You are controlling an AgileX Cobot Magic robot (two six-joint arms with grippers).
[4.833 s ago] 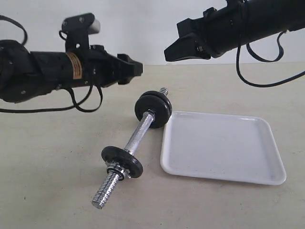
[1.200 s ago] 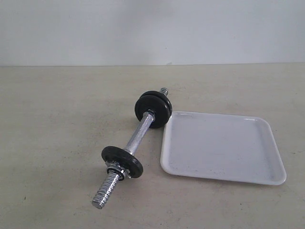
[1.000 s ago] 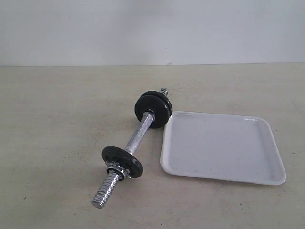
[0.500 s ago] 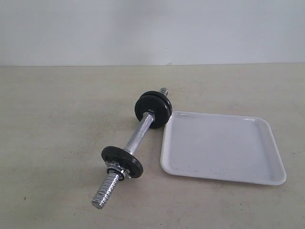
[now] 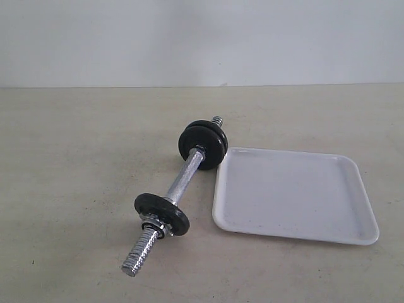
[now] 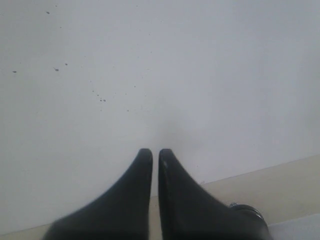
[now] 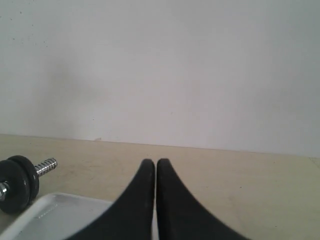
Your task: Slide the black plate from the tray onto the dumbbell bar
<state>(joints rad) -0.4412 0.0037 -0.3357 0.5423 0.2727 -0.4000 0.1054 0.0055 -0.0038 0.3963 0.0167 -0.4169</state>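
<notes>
While the right claw (image 7: 155, 163) is closed, the tray (image 7: 59, 216) lies near.

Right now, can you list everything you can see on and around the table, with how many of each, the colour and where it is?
dumbbell bar: one, chrome, lying slantwise on the table, left of the tray
black discs: three as far as I can tell, black, two at the bar's far end and one near its near end
nut: one, chrome, against the near disc
tray: one, white, right of the bar, nothing on it
table: one, beige
wall: one, white, behind the table
left gripper: one, black, shut, seen only in its wrist view
right gripper: one, black, shut, seen only in its wrist view
</notes>
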